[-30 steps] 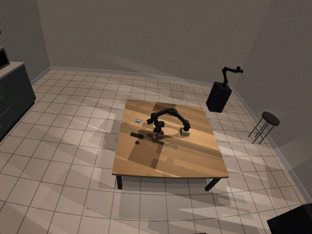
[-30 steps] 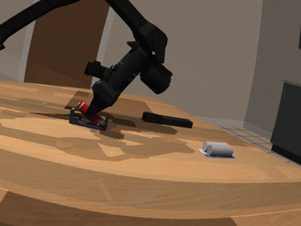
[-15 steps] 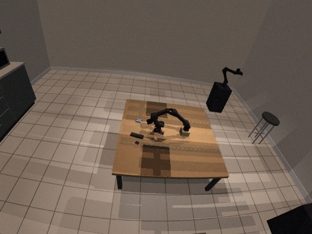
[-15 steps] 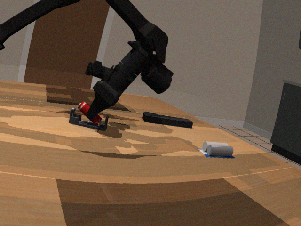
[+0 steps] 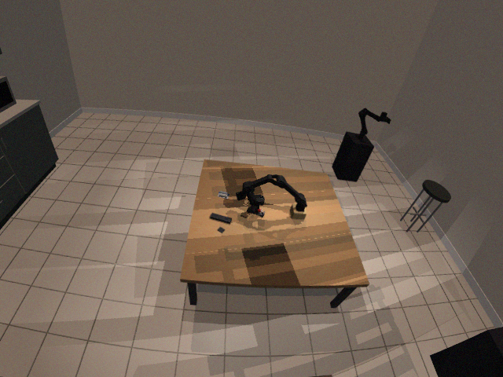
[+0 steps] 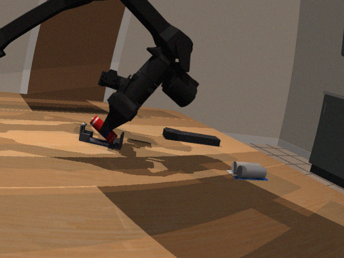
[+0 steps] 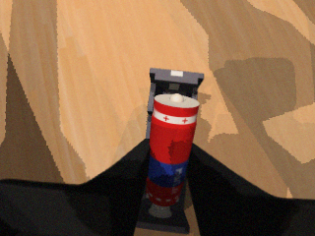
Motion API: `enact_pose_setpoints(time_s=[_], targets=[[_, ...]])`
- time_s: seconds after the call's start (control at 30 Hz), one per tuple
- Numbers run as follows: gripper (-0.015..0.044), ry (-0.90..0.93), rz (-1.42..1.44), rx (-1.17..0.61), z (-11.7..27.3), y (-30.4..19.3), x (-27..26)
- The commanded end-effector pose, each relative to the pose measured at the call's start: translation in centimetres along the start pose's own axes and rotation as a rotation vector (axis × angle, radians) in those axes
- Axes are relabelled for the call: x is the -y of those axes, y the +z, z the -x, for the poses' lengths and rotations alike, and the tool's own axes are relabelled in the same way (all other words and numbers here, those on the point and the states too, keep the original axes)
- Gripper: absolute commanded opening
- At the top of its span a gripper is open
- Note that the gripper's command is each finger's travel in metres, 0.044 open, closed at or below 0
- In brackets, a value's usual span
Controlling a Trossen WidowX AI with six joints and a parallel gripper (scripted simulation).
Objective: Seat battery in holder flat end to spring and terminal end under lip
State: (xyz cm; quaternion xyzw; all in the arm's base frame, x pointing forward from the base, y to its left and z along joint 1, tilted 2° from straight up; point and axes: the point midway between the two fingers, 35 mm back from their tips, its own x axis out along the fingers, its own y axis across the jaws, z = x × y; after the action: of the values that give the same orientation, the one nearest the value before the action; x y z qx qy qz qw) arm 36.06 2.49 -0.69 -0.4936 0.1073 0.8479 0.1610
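Observation:
A red battery (image 6: 97, 124) (image 7: 171, 143) with a blue band and a white plus band is held tilted over the dark holder (image 6: 95, 140) (image 7: 167, 76). Its flat end is low, in the holder at the spring (image 7: 160, 211) end. Its terminal end points up, above the holder's body and short of the lip end in the wrist view. My gripper (image 6: 107, 133) (image 7: 167, 147) is shut on the battery near its lower half. In the top view the battery is a tiny red spot under the arm. Whether the flat end touches the holder floor is hidden.
A long black bar (image 5: 220, 217) (image 6: 191, 136) lies beside the holder. A small dark square (image 5: 221, 229) lies near it. Two pale cylinders on a blue and white sheet (image 6: 251, 170) (image 5: 222, 195) lie farther off. The arm's base stands on the table (image 5: 324, 259).

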Motion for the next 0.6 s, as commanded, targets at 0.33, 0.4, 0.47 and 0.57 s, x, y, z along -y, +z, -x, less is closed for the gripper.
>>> enact_pose_setpoints(time_s=[0.33,0.4,0.47,0.57], targets=[[0.0083,0.006,0.003,-0.049,0.18,-0.61,-0.03],[0.0083,0.007,0.003,-0.058,0.14,-0.61,-0.01],[0.0083,0.008,0.003,-0.067,0.1,-0.62,0.0],[0.0083,0.01,0.002,-0.081,0.04,-0.62,0.03]])
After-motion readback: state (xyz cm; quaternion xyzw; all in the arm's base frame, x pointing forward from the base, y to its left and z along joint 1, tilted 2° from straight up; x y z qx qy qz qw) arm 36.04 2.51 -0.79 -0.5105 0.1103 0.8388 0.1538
